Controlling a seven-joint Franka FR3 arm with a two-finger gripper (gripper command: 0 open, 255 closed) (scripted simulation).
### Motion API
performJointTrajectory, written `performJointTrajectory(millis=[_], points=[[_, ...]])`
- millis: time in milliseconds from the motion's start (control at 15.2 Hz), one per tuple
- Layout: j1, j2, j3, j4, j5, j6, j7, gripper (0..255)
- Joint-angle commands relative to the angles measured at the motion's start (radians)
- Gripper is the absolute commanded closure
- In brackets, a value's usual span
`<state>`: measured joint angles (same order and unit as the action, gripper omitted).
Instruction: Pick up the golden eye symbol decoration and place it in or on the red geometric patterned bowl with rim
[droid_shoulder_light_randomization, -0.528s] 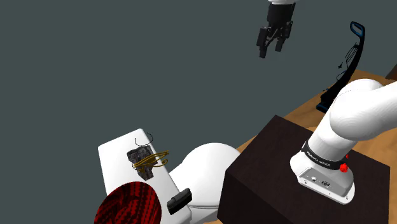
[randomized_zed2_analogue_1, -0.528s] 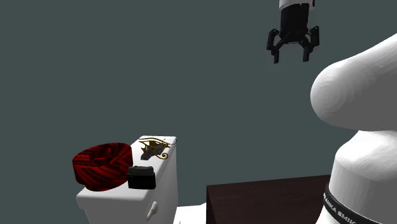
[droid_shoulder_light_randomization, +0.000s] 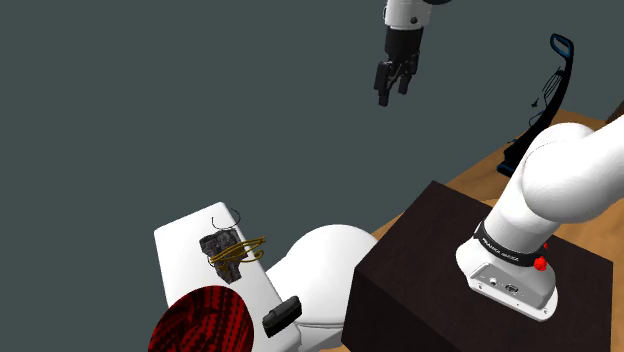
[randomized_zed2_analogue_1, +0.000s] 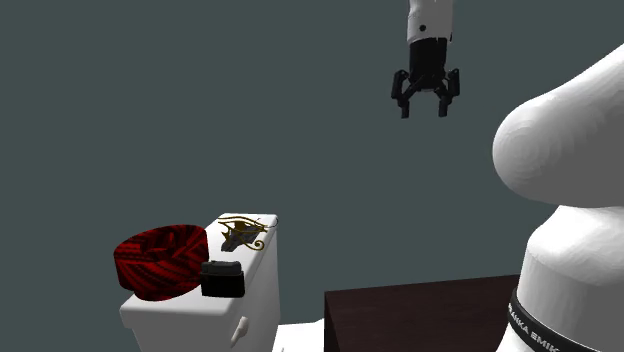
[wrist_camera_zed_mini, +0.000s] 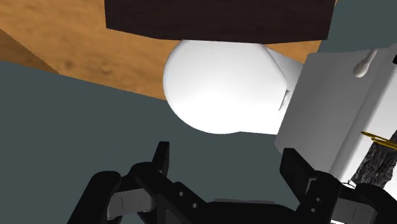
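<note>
The golden eye symbol decoration (droid_shoulder_light_randomization: 235, 252) lies on the white toilet tank lid (droid_shoulder_light_randomization: 185, 236), on a dark base. Just beside it, at the lid's near end, sits the red patterned bowl (droid_shoulder_light_randomization: 200, 321). From the second exterior view the decoration (randomized_zed2_analogue_1: 243, 232) lies right of the bowl (randomized_zed2_analogue_1: 160, 260). My black gripper (droid_shoulder_light_randomization: 392, 88) hangs high in the air, far above and to the right of both, open and empty. In the second exterior view the gripper (randomized_zed2_analogue_1: 424, 100) shows its fingers spread. In the wrist view the gripper (wrist_camera_zed_mini: 229, 162) looks down at the tank, with a golden sliver of the decoration (wrist_camera_zed_mini: 380, 139) at the edge.
A small black box (droid_shoulder_light_randomization: 282, 315) sits on the lid's edge next to the bowl. The white toilet bowl (droid_shoulder_light_randomization: 320, 262) lies between the tank and my dark stand (droid_shoulder_light_randomization: 430, 250). A blue-black upright tool (droid_shoulder_light_randomization: 545, 95) stands on the wooden floor (droid_shoulder_light_randomization: 480, 170) behind.
The gripper has swung to the left and slightly lower in both exterior views and turned about its axis. The decoration, bowl and box have not moved.
</note>
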<state>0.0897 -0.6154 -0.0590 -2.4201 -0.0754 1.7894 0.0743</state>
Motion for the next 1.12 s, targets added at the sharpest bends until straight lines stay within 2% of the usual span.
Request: performJointTrajectory(millis=[0, 528, 1056], points=[[0.025, 0.067, 0.001, 0.016, 0.005, 0.055, -0.038, 0], [0.120, 0.309, 0.033, 0.088, 0.035, 0.233, -0.172, 0], [0.200, 0.539, 0.087, 0.193, 0.055, 0.366, -0.298, 0]])
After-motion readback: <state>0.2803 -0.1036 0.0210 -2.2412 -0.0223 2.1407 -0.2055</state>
